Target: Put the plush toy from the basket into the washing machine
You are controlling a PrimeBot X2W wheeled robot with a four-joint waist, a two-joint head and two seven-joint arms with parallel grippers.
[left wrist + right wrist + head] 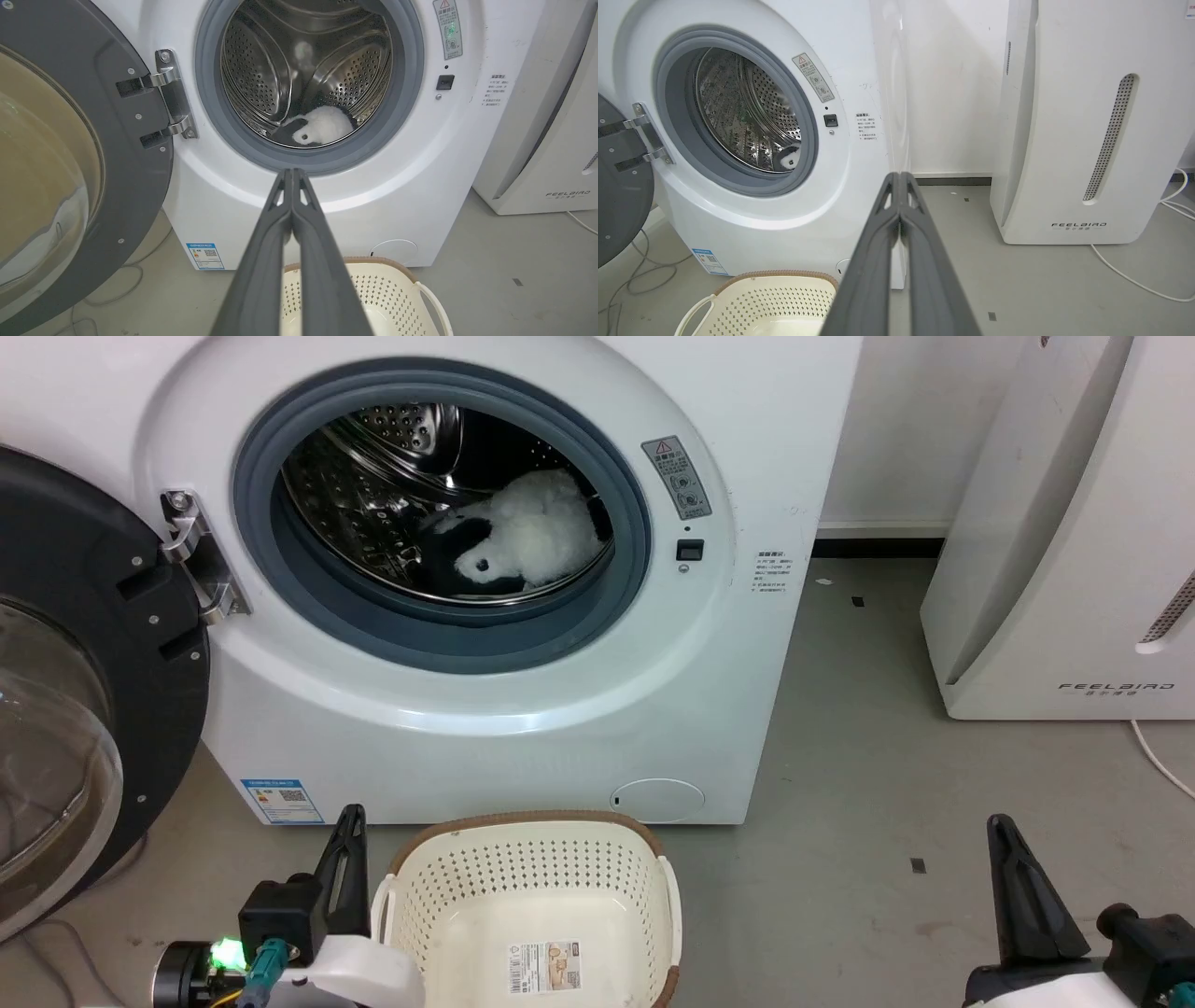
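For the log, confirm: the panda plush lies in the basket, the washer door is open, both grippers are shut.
Not quite: the plush toy lies in the washing machine drum, not the basket, per the head view. Its door open, left gripper and right gripper shut: correct.

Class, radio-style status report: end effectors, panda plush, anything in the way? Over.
Left end effector shut, empty; right end effector shut, empty. Plush toy lying inside washing machine drum. Basket holds no toy; door open, opening unobstructed.

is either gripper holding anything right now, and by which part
Nothing is held. The left gripper and right gripper are both shut on air; the fluffy white panda plush toy lies inside the white front-loading washing machine.
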